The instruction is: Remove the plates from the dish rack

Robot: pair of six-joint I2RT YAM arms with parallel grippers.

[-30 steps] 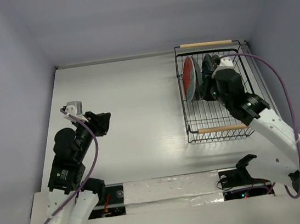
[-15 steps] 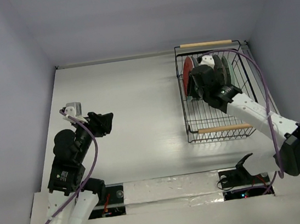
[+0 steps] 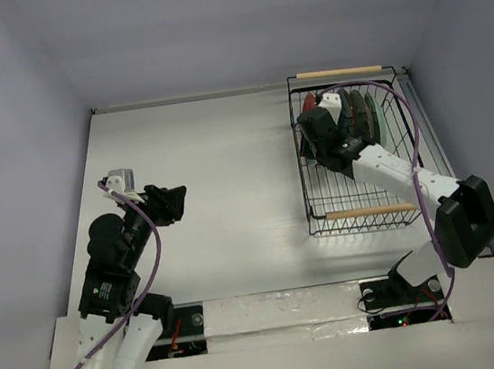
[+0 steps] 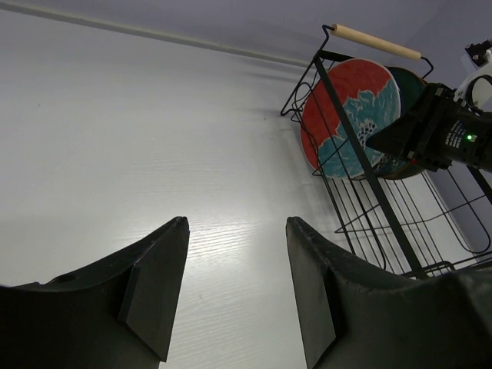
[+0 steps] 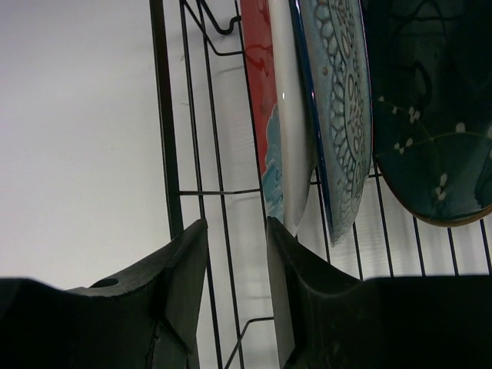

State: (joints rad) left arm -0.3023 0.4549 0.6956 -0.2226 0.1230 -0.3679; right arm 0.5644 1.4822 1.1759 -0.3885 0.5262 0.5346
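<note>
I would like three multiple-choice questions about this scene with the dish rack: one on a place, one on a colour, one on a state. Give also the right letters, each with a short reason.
1. Where in the dish rack do the plates stand?
A. At its far end, by the far wooden handle
B. At its near end
C. Flat in its middle

2. What colour is the outermost plate, at the end of the row toward the left arm?
A. Yellow
B. Red
C. Black

3. How is the left gripper?
A. Shut on a plate
B. Shut on a handle
C. Open, holding nothing

Right letters:
1 A: the top view shows them on edge by the far handle.
2 B: the left wrist view shows its red face.
3 C: its fingers stand apart with nothing between them.
</note>
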